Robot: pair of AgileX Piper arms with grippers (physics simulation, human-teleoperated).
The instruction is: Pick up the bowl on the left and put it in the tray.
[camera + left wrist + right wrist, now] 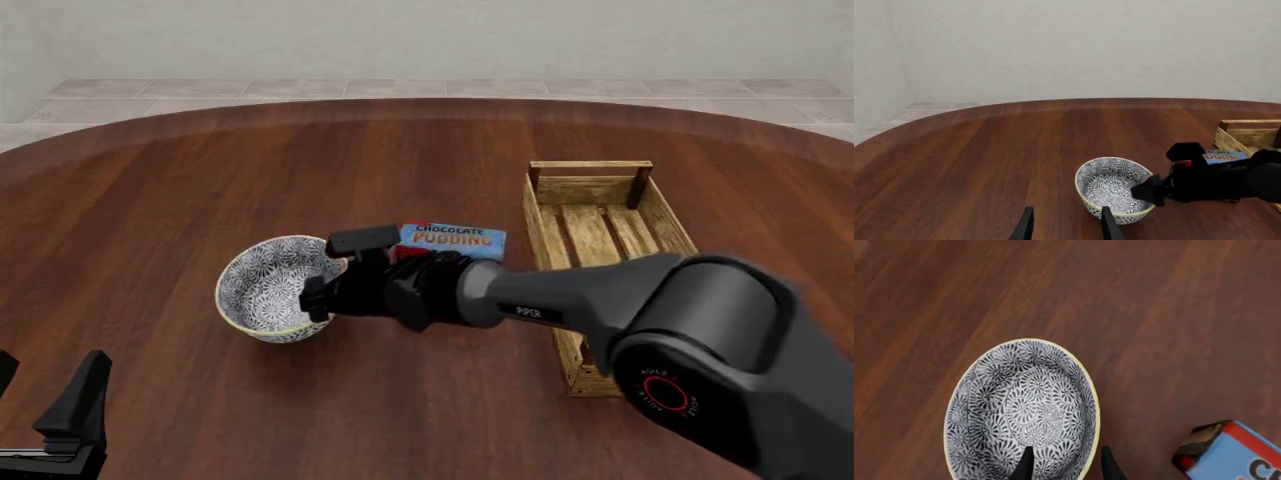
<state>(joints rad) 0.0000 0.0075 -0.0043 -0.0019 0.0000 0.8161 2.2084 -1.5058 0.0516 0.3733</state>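
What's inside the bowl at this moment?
No loose object shows inside the bowl, only its floral interior. In the right wrist view one finger of the right hand is inside the rim and the other outside, hiding a little of the near wall.

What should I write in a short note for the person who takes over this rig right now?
Right gripper: jaws open, straddling the near rim of the round blue-grey floral ceramic bowl, one finger inside, one outside; not closed yet.
Left gripper: jaws open, idle, away from the bowl.
Bowl stands on the brown wooden table, left of the chocolate pudding box.
Long slatted light wood tray is on the right, holding nothing.
Done: approach. Left: close, lift, carry to tray, release.
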